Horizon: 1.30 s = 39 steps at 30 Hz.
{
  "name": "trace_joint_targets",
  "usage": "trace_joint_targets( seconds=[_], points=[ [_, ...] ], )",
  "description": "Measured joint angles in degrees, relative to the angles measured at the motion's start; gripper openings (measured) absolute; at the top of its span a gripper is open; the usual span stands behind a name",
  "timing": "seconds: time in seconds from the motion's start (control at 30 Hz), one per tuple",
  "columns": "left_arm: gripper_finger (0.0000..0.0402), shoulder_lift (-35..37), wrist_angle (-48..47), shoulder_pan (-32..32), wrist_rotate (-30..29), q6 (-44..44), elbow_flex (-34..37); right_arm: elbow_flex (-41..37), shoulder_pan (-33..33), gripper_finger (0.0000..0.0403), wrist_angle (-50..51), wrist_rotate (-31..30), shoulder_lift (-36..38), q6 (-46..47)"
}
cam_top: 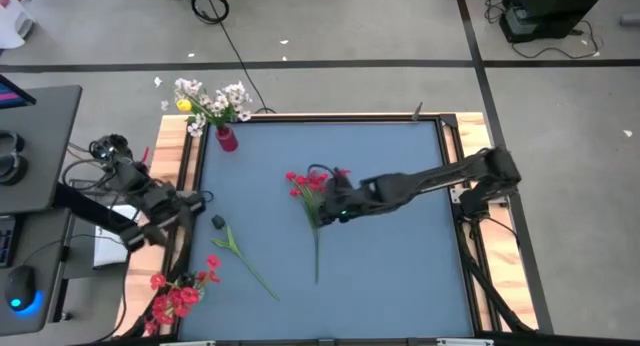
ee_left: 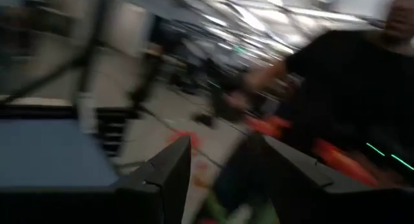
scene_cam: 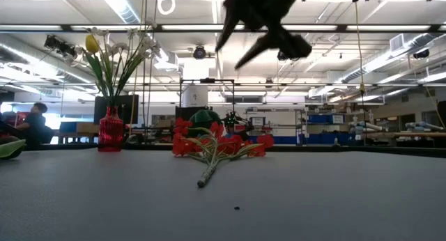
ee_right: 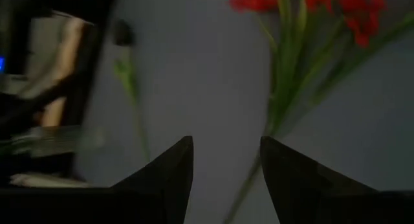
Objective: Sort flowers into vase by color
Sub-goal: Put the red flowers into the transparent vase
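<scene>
A red-blossomed sprig (cam_top: 313,191) lies flat in the middle of the blue mat, with its stem pointing to the near edge; it also shows in the low view (scene_cam: 217,146). A second green sprig (cam_top: 243,258) lies on the mat's left near part. A red vase (cam_top: 226,138) at the far left corner holds white and yellow flowers. At the near left corner stands a bunch of red blossoms (cam_top: 178,294). My right gripper (ee_right: 226,140) hangs open, high above the red sprig (ee_right: 284,88), touching nothing. My left gripper (ee_left: 220,143) is open at the table's left edge (cam_top: 150,234).
A black frame (cam_top: 455,136) borders the mat. A desk with a mouse and a monitor (cam_top: 30,186) stands left of the table, with cables beside the left arm. Bare mat (cam_top: 400,276) lies to the right and near side of the red sprig.
</scene>
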<state>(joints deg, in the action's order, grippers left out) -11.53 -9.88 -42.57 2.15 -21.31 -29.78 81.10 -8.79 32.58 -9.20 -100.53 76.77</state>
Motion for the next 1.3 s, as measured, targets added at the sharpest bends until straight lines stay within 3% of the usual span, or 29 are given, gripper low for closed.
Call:
trace_joint_targets(
  seconds=[0.17, 0.23, 0.4, 0.57, 0.73, 0.87, 1.3],
  points=[
    [0.0188, -0.5, -6.8, 0.0, -18.3, -7.1, -2.4, 0.0, 0.4, 0.0187, 0.0, 3.2, -5.2, 2.9],
    [0.0188, -1.2, -9.8, 0.0, -22.8, -11.2, -3.2, 0.0, 0.7, 0.0188, -0.1, 3.9, -6.8, 3.1],
    [0.0188, -6.0, -13.6, 0.0, -27.1, -17.9, -3.4, 0.0, 1.5, 0.0202, -4.6, 5.6, -10.3, -2.3],
    [0.0188, -11.4, -14.4, 2.6, -31.2, -23.0, -3.4, 0.0, 3.3, 0.0250, -2.9, 6.5, -13.5, -1.8],
    [0.0188, -15.6, -14.5, 9.4, -30.8, -26.4, -3.4, 0.0, 5.4, 0.0306, -4.5, 7.6, -15.6, -3.0],
    [0.0188, -17.8, -14.5, 15.6, -26.5, -26.7, -3.4, 0.1, 6.5, 0.0323, -7.2, 8.3, -16.4, -4.2],
    [0.0188, -26.4, -15.7, 31.5, -14.5, -28.9, -3.3, 0.3, 9.7, 0.0259, -6.7, 13.4, -20.8, -1.2]
  ],
)
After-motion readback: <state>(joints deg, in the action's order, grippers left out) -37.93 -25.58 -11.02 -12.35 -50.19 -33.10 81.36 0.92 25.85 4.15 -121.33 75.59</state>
